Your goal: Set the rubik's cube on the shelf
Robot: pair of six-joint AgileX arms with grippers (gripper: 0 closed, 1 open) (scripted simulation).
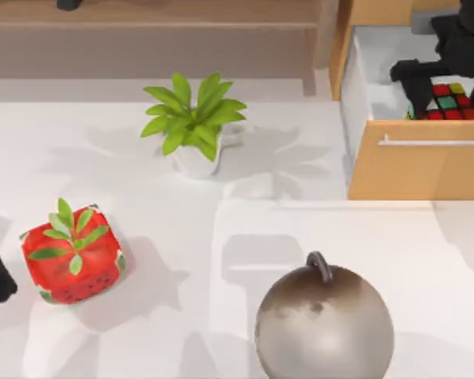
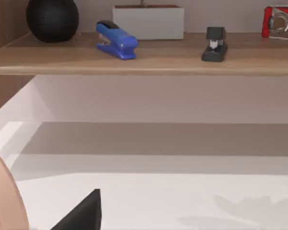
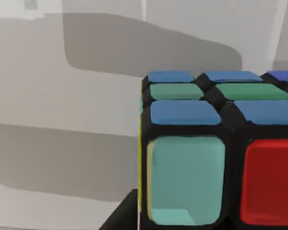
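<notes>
Reaching into the open drawer [image 1: 415, 170] at upper right of the frame, the right gripper [image 1: 450, 75] sits over the rubik's cube [image 1: 449, 101], finger state unclear; rigid, light, smooth-faced, so grip flat opposite sides.

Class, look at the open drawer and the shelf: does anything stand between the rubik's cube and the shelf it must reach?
Yes. The rubik's cube sits inside the open drawer, under the right gripper. The drawer's walls surround it, so it must be lifted clear first. The shelf already carries a blue stapler and a black stapler, with bare board between them.
</notes>
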